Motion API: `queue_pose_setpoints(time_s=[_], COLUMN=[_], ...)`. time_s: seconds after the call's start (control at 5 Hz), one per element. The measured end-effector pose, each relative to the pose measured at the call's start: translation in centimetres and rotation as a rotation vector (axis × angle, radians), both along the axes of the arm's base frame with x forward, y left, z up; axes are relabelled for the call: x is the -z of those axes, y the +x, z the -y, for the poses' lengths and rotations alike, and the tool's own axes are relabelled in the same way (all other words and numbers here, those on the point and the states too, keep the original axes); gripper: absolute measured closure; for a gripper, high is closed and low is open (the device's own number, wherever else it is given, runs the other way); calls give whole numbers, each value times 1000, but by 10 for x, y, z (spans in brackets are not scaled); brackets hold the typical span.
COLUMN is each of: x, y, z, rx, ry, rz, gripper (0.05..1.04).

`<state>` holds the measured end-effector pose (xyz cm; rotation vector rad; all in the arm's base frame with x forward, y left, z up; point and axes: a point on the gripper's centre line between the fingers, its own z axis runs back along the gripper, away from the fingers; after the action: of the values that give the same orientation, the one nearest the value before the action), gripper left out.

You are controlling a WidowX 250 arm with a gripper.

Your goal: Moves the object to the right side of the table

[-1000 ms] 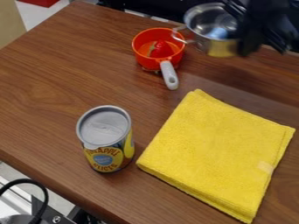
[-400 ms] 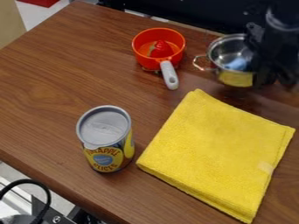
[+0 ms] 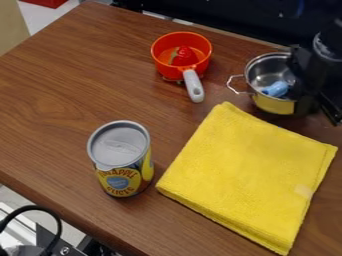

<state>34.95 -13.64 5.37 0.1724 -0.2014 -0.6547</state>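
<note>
At the right side of the table, the black gripper (image 3: 302, 97) is shut on the right-hand side of a shiny metal pot (image 3: 274, 104). The pot is upright just beyond the yellow cloth, with a small blue object (image 3: 275, 89) inside it and a wire handle sticking out on its left. Its right side is hidden behind the gripper. Whether its base touches the wood I cannot tell for certain.
A yellow folded cloth (image 3: 247, 175) lies right of centre on the wooden table (image 3: 60, 95). A pineapple can (image 3: 120, 157) stands left of it. Behind them, an orange pan (image 3: 163, 59) holds a red strawberry-like item (image 3: 182, 56).
The gripper and the pot have come down and to the right together, from the table's back edge toward the cloth. The can, the cloth and the orange pan have stayed put.
</note>
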Motion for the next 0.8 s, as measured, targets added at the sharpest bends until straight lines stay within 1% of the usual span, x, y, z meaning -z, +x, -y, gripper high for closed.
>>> queue_pose_setpoints(time_s=[0.2, 0.4, 0.6, 0.8], x=[5, 14, 16, 14], y=[-3, 0, 0, 2], z=[0, -3, -4, -8], rx=[-11, -33, -78, -116], ry=[-10, 12, -23, -16], rz=[-9, -4, -21, -16], gripper=[1021, 1006, 866, 632])
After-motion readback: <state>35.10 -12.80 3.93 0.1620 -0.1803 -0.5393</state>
